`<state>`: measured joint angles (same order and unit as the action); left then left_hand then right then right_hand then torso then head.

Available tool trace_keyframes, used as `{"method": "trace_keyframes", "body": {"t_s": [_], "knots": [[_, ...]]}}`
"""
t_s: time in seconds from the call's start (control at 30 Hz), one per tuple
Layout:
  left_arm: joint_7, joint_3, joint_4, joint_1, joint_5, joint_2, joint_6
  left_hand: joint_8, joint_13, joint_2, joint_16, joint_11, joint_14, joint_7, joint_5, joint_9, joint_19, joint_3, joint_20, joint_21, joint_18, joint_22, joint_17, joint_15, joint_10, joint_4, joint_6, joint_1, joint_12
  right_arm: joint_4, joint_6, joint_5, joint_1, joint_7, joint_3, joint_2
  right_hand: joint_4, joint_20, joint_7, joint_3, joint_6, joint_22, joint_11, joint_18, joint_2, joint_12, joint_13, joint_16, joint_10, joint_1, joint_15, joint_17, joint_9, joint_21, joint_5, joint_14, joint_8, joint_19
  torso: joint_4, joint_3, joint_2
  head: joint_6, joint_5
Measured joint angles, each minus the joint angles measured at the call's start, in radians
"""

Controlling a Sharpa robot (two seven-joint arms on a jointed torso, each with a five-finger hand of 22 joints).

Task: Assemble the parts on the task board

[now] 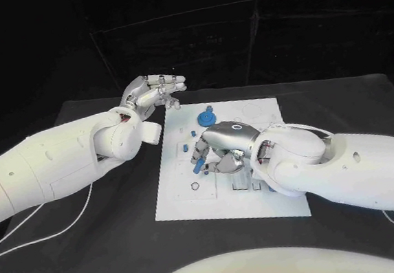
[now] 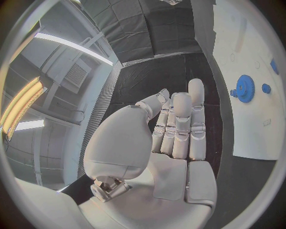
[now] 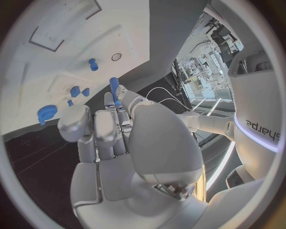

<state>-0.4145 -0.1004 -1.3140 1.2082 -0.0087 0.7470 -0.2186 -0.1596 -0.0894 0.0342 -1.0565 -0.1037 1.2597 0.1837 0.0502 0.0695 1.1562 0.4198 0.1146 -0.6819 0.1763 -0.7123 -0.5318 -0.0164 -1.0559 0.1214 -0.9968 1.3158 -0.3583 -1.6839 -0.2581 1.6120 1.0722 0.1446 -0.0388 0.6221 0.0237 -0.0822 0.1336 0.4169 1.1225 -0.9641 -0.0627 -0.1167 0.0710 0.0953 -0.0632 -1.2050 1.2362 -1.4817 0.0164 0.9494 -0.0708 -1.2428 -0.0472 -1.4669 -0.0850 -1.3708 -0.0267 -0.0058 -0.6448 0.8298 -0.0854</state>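
Looking down from the head camera, you are seeing the right silver hand (image 1: pixel 221 152) grasping a slim blue peg (image 1: pixel 199 166) over the flat white plastic task board (image 1: pixel 271 195), while the left silver hand (image 1: pixel 153 90) is hovering off the board's eleven o'clock corner. A round blue toothed gear (image 1: pixel 206 117) is lying at the board's twelve o'clock end.

From the left wrist, that hand (image 2: pixel 176 126) is showing released, straight fingers holding nothing; the gear (image 2: pixel 245 88) is sitting on the board (image 2: pixel 250 129).

From the right wrist, the fingers (image 3: pixel 128 101) are pinching the peg (image 3: pixel 114 88) above the board (image 3: pixel 71 52).

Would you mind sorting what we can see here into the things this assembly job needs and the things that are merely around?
Belongs to the job:
- task board
- blue gear
- small blue pegs
- long blue pin, held by the right robot hand

Just around:
- black table
- white cables
- left robot hand, holding nothing
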Motion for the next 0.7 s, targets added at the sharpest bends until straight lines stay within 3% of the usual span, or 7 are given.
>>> {"method": "trace_keyframes", "body": {"t_s": [0.33, 0.7], "knots": [[0.002, 0.000, 0.001, 0.000, 0.000, -0.006, 0.000, 0.000, 0.000, 0.000, 0.000, 0.000, 0.000, 0.000, 0.000, 0.000, 0.000, 0.000, 0.000, 0.000, 0.000, 0.000, 0.000, 0.000, 0.000, 0.000, 0.000, 0.000, 0.000, 0.047, 0.059, 0.025, -0.030, 0.000, -0.007, -0.056, -0.001, 0.000, 0.000, 0.006, 0.000, 0.002, 0.000, 0.000, 0.000, -0.004, 0.000, 0.000, 0.000, 0.000, 0.000, -0.002, 0.000, 0.000, 0.000, 0.000, 0.002, 0.000, 0.0022, 0.0012, 0.000, 0.008, -0.014], [0.002, 0.000, 0.002, 0.000, 0.000, -0.008, 0.000, 0.000, 0.000, 0.000, 0.000, 0.000, 0.000, 0.000, 0.000, 0.000, 0.000, 0.000, 0.000, 0.000, 0.000, 0.000, 0.000, 0.000, 0.000, 0.000, 0.000, 0.000, 0.000, 0.063, 0.095, 0.053, -0.038, 0.005, -0.008, -0.071, -0.001, 0.000, 0.000, 0.006, -0.001, 0.002, 0.000, 0.000, 0.000, -0.005, 0.001, 0.000, 0.000, 0.000, 0.000, -0.002, 0.000, 0.000, 0.000, 0.000, 0.004, 0.000, 0.0027, 0.0019, -0.001, 0.014, -0.019]]}}
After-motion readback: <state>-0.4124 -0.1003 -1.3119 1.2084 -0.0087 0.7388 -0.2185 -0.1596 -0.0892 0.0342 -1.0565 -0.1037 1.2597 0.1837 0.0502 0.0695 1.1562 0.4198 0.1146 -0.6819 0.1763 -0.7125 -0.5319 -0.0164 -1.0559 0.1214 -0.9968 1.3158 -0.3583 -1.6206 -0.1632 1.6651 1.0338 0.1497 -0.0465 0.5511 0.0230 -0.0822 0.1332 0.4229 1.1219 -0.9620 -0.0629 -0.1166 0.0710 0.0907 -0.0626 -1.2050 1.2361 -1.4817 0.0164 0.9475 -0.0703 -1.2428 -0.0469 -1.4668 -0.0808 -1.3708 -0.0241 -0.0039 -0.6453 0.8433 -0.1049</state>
